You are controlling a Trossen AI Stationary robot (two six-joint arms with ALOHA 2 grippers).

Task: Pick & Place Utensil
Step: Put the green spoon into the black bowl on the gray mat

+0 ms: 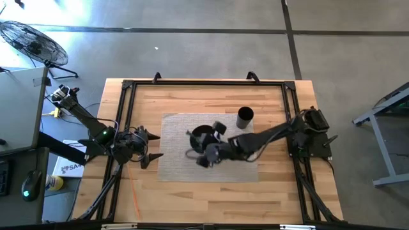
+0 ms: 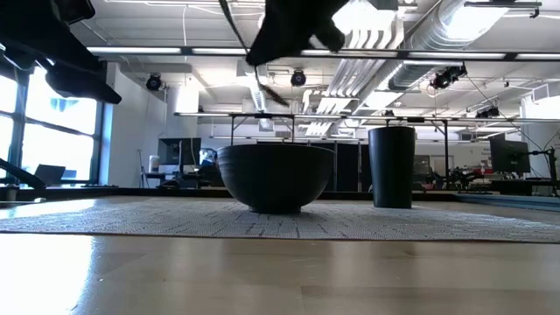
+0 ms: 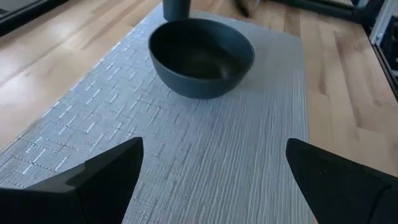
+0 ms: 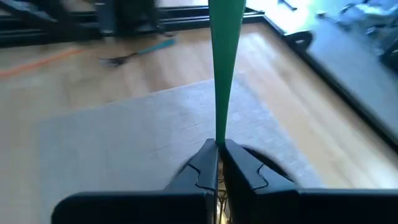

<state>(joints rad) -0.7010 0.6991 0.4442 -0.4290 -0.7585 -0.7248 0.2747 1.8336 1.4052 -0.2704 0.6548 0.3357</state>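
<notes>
My right gripper (image 4: 219, 149) is shut on a green utensil (image 4: 221, 62) and hovers over the grey mat (image 1: 179, 163), right above the dark bowl (image 1: 202, 134). In the low view it (image 2: 293, 26) hangs above the bowl (image 2: 274, 175). The bowl rests by its base on the mat, and a dark cup (image 1: 245, 117) stands upright at the mat's far right corner. My left gripper (image 1: 152, 145) waits open at the mat's left edge, pointing at the bowl (image 3: 201, 56), with nothing between its fingers. My right gripper pinches the utensil partway along between its two fingertips. The utensil crosses the fingers: its green handle sticks up from them, and its dark head hangs below. It is lifted clear of the mat.
The mat lies in the middle of the wooden table (image 1: 268, 198), inside a black frame (image 1: 204, 83). Bare wood lies near and to the right of the mat. A fan (image 1: 32, 41) and a desk stand off the table's left.
</notes>
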